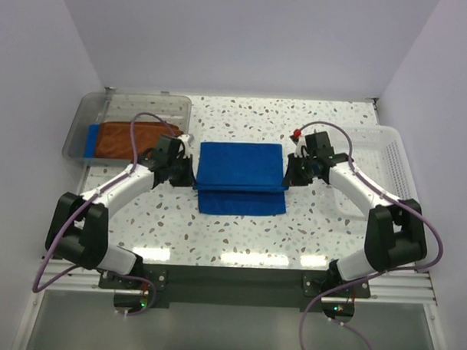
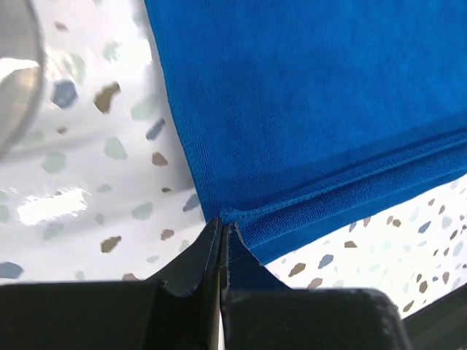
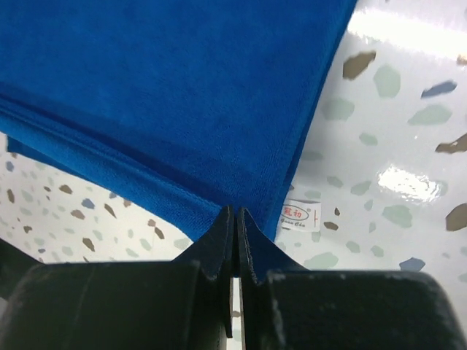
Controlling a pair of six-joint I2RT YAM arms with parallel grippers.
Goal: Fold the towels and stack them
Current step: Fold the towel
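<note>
**Blue towel [image 1: 241, 175] pinched at two corners**

The soft terry rectangle lies mid-table on the glossy, speckled terrazzo tabletop [image 1: 239, 237]. It is doubled over, and a lower layer shows along its near edge. The left gripper [image 2: 221, 226] is clamped tight on the left corner, where the stitched hem meets the fold. The right gripper [image 3: 235, 213] is clenched likewise on the right corner, beside a small white label [image 3: 300, 216]. At far left a rust-brown towel [image 1: 131, 139] lies flat in the clear plastic tray [image 1: 136, 101]. A white mesh basket [image 1: 391, 161] stands at right.
</note>
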